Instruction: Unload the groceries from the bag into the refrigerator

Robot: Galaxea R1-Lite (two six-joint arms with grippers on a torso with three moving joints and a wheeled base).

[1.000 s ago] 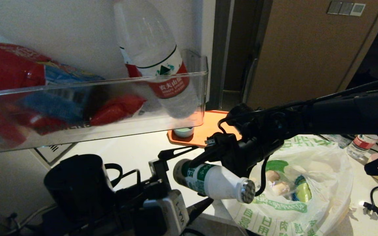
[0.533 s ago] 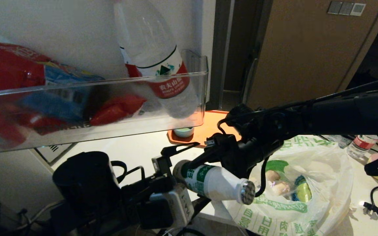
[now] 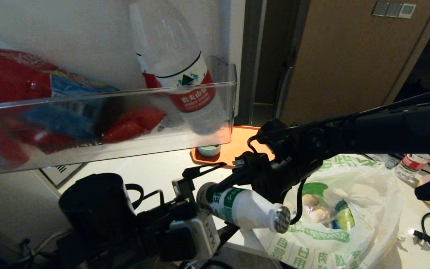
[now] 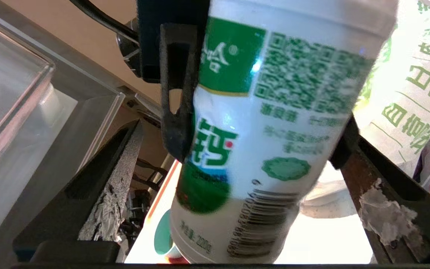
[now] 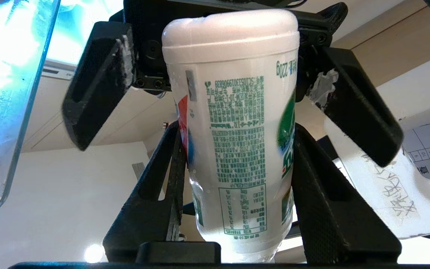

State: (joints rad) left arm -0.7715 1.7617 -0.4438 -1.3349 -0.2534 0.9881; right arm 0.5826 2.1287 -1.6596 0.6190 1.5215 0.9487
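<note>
Groceries bag [image 3: 343, 213] sits on the white counter [image 3: 151, 172]; right end effector [image 3: 233, 186] grips the white bottle [image 3: 243, 206], left end effector [image 3: 200, 198] gaping around its base.

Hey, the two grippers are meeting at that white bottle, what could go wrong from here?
1. The bottle lies level in the right gripper; the left gripper straddles its base with open jaws. If the right lets go before the left closes, the bottle may drop onto the counter.
2. The two grippers' fingers sit close together and might knock.
3. The fridge door bin hangs close above; lifting straight up could strike its rim.
</note>
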